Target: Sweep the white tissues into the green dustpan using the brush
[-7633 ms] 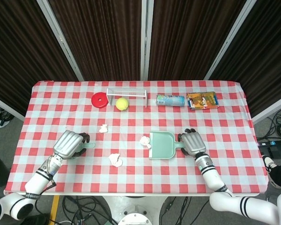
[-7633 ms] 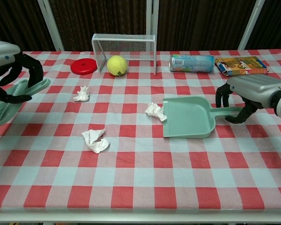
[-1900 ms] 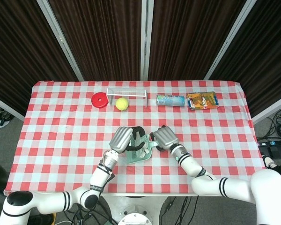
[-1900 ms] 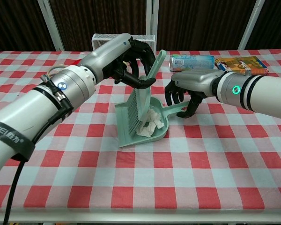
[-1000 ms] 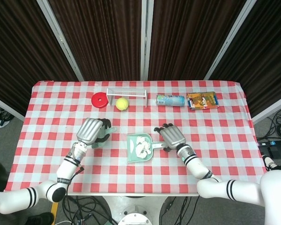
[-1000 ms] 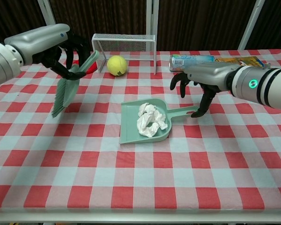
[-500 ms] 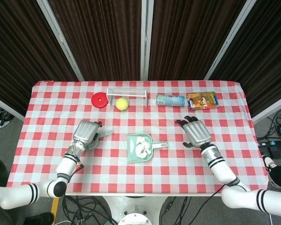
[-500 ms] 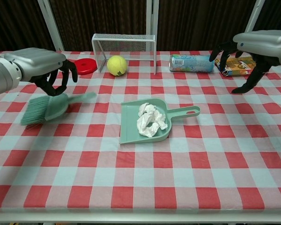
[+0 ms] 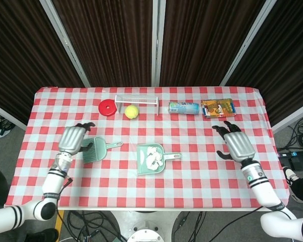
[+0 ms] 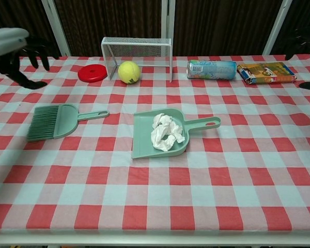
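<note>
Tissues (image 10: pixel 167 132), three crumpled, fill one dustpan (image 10: pixel 144 146); one brush (image 10: pixel 54 121) beside.

Crumpled white tissues (image 10: pixel 167 133) heaped inside flat green plastic dustpan (image 10: pixel 144 146) mid-table, handle toward right edge. Green plastic brush (image 10: pixel 53 121) lying flat nearer left edge, bristles leftward.

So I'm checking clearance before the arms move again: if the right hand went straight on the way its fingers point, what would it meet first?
Probably the flat orange snack packet. In the head view the right hand is open, with its fingers aimed toward the table's far edge and slightly left, and only bare red-and-white checked tablecloth lies between. Its height is unclear, so it might pass above.
</note>
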Available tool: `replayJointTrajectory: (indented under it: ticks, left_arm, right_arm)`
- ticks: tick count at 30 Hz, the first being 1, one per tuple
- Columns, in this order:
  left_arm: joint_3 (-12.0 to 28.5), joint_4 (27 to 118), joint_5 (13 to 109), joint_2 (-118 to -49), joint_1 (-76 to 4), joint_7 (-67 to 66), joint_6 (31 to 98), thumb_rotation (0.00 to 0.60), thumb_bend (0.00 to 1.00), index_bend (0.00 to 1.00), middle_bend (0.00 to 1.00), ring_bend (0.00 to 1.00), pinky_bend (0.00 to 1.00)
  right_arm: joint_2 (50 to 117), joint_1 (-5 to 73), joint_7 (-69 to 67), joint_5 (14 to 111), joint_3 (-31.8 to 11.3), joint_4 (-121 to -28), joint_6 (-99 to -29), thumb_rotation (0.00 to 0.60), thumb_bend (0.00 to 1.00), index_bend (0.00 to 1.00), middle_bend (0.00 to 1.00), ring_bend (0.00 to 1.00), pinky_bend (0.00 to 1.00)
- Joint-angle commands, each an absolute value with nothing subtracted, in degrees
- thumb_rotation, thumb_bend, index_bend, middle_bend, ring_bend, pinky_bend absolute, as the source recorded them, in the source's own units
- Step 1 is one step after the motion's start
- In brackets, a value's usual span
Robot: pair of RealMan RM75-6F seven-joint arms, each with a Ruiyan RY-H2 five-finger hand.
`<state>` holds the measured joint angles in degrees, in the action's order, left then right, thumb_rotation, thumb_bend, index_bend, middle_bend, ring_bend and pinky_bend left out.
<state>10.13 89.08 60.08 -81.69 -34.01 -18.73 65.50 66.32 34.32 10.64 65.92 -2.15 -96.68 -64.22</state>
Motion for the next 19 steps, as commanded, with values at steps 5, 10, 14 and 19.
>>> replayJointTrajectory:
  ticks: [5,10,14,19]
  left_arm:
    - [3.93,83.15,73.09,-75.29,-20.46,-3.80,80.28,0.600,0.20,0.25,0.28,0.22,0.29]
    - [1.93,81.48,75.01,-74.62,-14.12,-1.35,87.15,0.600,0.19,0.25,0.28,0.21,0.26]
    - [0.33,82.39,76.79,-73.57,-10.14,1.31,90.61,0.600,0.19,0.25,0.28,0.21,0.24]
    - [-1.84,84.16,80.03,-73.00,-6.77,1.34,93.33,0.600,0.19,0.25,0.28,0.21,0.23]
  right_arm:
    - [62.75,23.46,-0.19,75.06,1.09,-92.96,-75.81,0.600,0.20,0.06,0.16,0.00,0.01]
    - [62.29,17.37,-5.45,77.32,2.88,-91.36,-80.63,0.600,0.20,0.05,0.16,0.00,0.00]
    - [62.58,13.48,-8.86,80.02,3.48,-90.38,-85.03,0.600,0.20,0.05,0.16,0.00,0.00]
    - [63.75,10.10,-11.11,83.67,3.58,-88.52,-89.55,0.600,0.20,0.05,0.16,0.00,0.00]
